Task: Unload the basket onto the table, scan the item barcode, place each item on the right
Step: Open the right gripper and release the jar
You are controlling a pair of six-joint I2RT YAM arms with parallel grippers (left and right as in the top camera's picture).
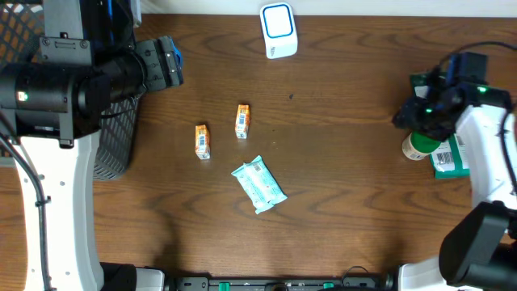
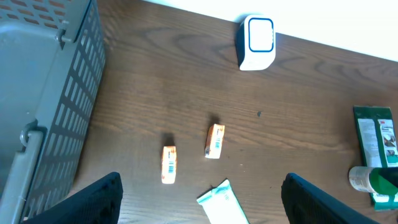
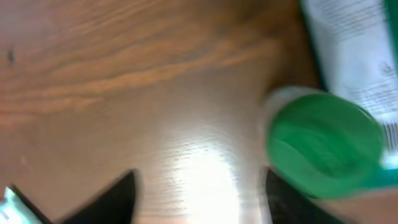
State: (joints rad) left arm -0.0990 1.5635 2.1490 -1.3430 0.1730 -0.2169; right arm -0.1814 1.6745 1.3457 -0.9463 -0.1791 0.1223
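Basically nothing was done: no item had reached the scanner (image 1: 279, 31). The right gripper (image 3: 199, 177) hung part-open and empty just beside the green-capped bottle (image 3: 323, 143), the likely target, well apart from the scanner. The left gripper (image 2: 202, 183) was wide open and empty. Grasp, carry and scan were all left to do.

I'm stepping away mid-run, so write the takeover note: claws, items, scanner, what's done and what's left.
Left claw: open, empty, raised near the basket.
Right claw: open, empty, over bare table beside the green-capped bottle.
Items: an orange box, a second orange box and a teal packet mid-table; bottle and green box at the right.
Scanner: far edge, centre.
Done: nothing held or at the scanner.
Left: grasp an item, show its barcode to the scanner.
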